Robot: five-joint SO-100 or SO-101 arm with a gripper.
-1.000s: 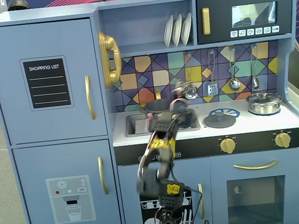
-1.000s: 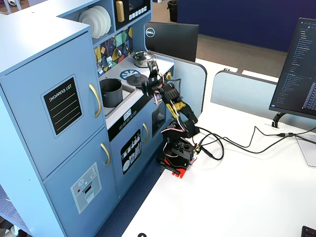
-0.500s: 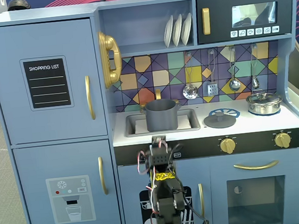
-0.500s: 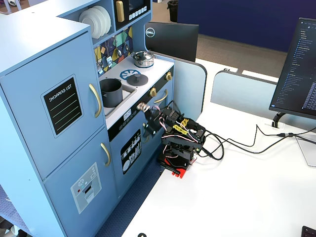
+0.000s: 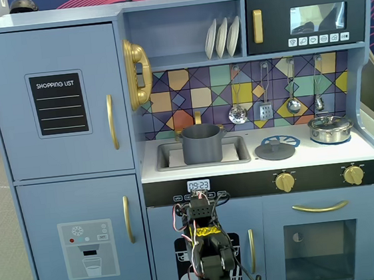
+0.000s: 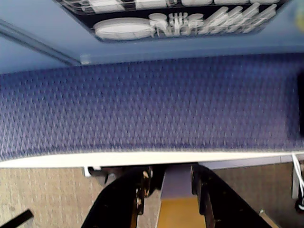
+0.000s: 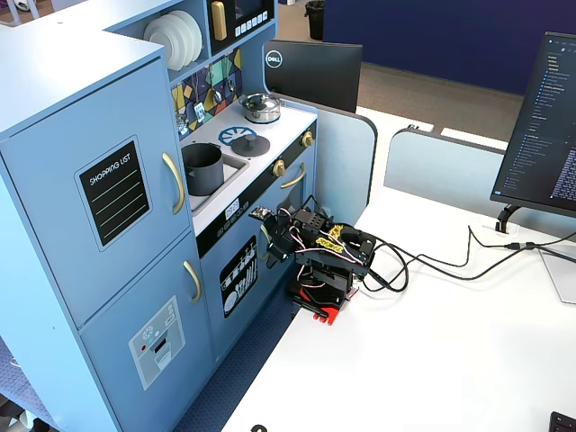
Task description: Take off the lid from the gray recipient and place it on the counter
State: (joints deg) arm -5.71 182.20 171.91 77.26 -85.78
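Blue toy kitchen fills a fixed view, and on its white counter [image 5: 369,151] lies the lid [image 5: 274,150], flat and knob up, just right of the sink recess and overlapping the front edge of the blue burner mark [image 5: 285,140]. The gray recipient [image 5: 201,143] stands open inside the sink [image 5: 239,156], apart from the lid. A fixed view from the side shows the same layout: the pot [image 7: 202,168] in the recess, the lid [image 7: 236,140] on the burner disc beyond it.

Further right on the counter sits a shiny silver pan [image 5: 330,128] with its own lid on. Above, four utensils [image 5: 265,110] hang against the coloured tile wall, white plates [image 5: 222,37] stand in a rack, and a toy microwave [image 5: 308,20] occupies the top right. A gold telephone [image 5: 138,72] hangs at the left of the niche, beside a door with a shopping-list board [image 5: 59,104].

Folded low in front of the cabinet, the arm [image 7: 319,256] rests on a white table [image 7: 432,360], well below the counter. Its gripper [image 6: 166,183] enters the wrist view from the bottom edge, pointing at purple carpet [image 6: 152,109] and the cabinet's base; both fingers show up to their tips, with a gap between them. Cables [image 7: 450,261] run across the table toward a monitor [image 7: 549,126].
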